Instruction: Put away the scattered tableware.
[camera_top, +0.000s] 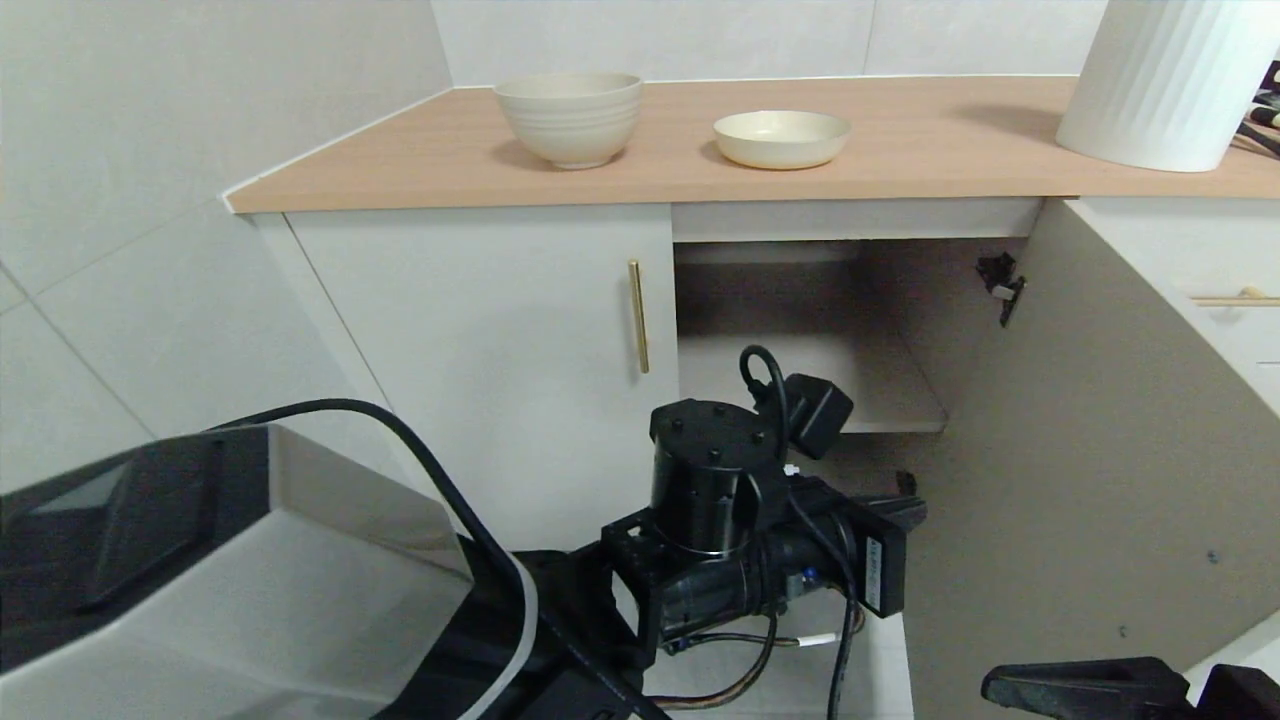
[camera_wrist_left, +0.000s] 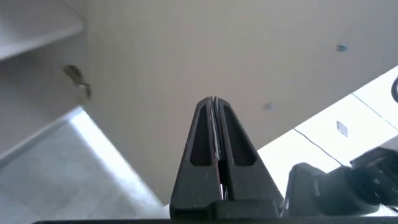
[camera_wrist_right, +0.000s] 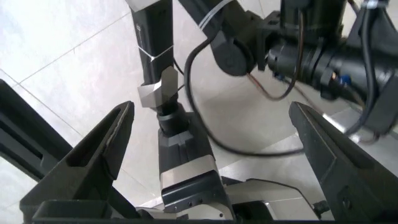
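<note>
The cabinet (camera_top: 800, 380) stands open, but your bowl (camera_top: 570, 118) and dish (camera_top: 782, 138) sit on the counter (camera_top: 930, 140) above it, unstowed. Your left claw (camera_wrist_left: 213, 102) is closed and empty; your right claw (camera_wrist_right: 211, 107) gapes wide.

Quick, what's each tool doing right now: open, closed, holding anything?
Left tool: closed, fingers pressed together, holding nothing.
Right tool: open wide, holding nothing.

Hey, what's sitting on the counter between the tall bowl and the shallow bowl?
Nothing: in the head view, only bare countertop lies between the tall bowl and the shallow bowl.
</note>
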